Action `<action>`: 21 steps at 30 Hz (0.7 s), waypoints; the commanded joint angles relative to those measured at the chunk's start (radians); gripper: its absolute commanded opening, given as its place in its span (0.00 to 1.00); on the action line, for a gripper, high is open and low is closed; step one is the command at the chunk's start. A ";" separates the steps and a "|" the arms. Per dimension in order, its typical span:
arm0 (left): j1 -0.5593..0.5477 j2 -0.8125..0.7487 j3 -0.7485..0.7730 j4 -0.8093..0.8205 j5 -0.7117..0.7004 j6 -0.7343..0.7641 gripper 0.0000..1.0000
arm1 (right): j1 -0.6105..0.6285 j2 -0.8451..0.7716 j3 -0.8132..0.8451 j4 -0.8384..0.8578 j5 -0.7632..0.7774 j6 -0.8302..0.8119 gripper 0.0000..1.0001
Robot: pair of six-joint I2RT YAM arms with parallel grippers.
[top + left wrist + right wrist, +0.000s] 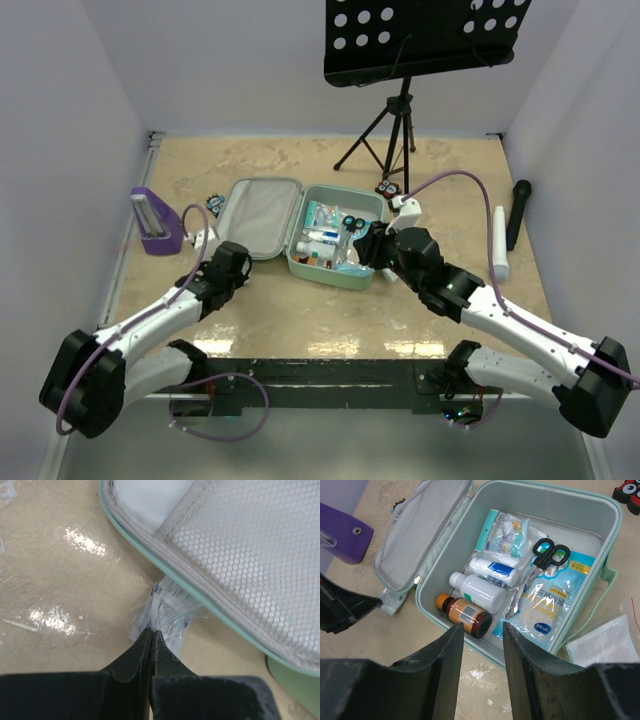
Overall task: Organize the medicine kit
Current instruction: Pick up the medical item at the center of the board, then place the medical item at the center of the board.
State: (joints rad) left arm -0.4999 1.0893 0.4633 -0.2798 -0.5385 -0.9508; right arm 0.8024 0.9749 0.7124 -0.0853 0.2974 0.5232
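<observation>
The medicine kit (330, 277) lies open, its mint-green lid (258, 215) flat to the left with a grey mesh pocket (250, 555). Inside the base (615, 535) are a brown bottle (465, 614), a white bottle (480, 591), black scissors (547, 555) and a blue-white packet (547, 610). My left gripper (151, 630) is shut on a clear plastic packet (172, 607) that lies on the table at the lid's near edge. My right gripper (482, 626) hovers open over the base's near wall, holding nothing.
A purple stand (155, 222) sits left of the lid. A white tube (499, 243) and a black microphone (517, 212) lie at the right. A tripod music stand (395, 130) rises behind the case. A clear bag (607, 642) lies beside the base.
</observation>
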 commanded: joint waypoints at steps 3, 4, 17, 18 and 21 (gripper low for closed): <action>-0.003 -0.210 -0.012 -0.108 0.139 0.023 0.00 | 0.001 -0.019 0.048 0.021 0.022 -0.022 0.42; -0.003 -0.241 0.000 -0.134 0.164 0.026 0.00 | 0.001 -0.019 0.048 0.022 0.022 -0.025 0.42; -0.017 -0.497 0.149 -0.229 0.573 0.144 0.00 | 0.001 -0.022 0.090 0.015 0.000 -0.020 0.42; -0.020 -0.484 0.155 -0.226 0.612 0.161 0.00 | 0.001 -0.021 0.093 0.012 0.002 -0.022 0.42; -0.043 -0.444 0.158 -0.206 0.682 0.198 0.00 | 0.001 -0.016 0.108 0.007 0.002 -0.025 0.42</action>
State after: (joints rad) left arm -0.5163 0.6022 0.5816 -0.5076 -0.0170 -0.8383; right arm 0.8024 0.9745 0.7620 -0.0895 0.2962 0.5182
